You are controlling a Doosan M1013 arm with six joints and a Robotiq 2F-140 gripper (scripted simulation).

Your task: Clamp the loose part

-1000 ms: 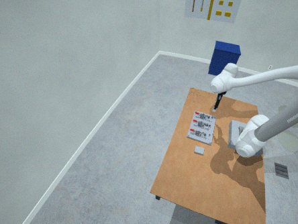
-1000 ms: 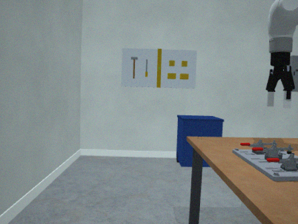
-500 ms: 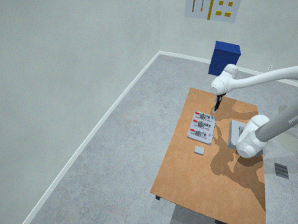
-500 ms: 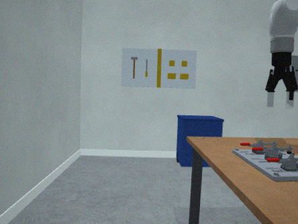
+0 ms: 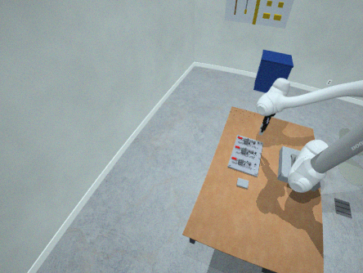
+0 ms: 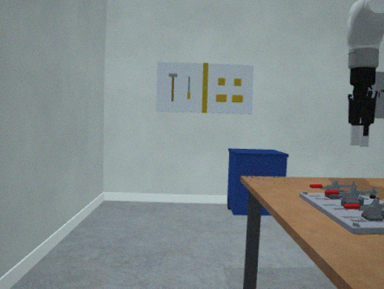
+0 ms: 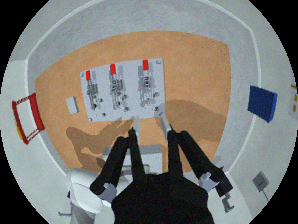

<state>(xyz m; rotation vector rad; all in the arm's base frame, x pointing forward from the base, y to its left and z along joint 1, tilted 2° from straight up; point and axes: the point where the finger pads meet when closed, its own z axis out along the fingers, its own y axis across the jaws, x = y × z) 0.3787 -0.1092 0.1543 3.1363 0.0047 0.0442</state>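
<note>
The grey fixture plate [image 5: 245, 155] lies on the wooden table, with three nests and three red-handled clamps. It also shows in the exterior view [image 6: 346, 205] and in the wrist view [image 7: 121, 92]. The loose part [image 5: 243, 183], a small flat grey plate, lies on the table just beside the fixture's near end; it also shows in the wrist view [image 7: 71, 103]. My gripper [image 5: 262, 131] [image 6: 360, 140] hangs high above the table beyond the fixture's far end, pointing down. Its fingers stand close together with nothing between them.
A blue box [image 5: 273, 70] stands on the floor behind the table near the wall. The robot's grey base [image 5: 294, 163] sits on the table to the right of the fixture. A tool poster hangs on the back wall [image 6: 204, 87].
</note>
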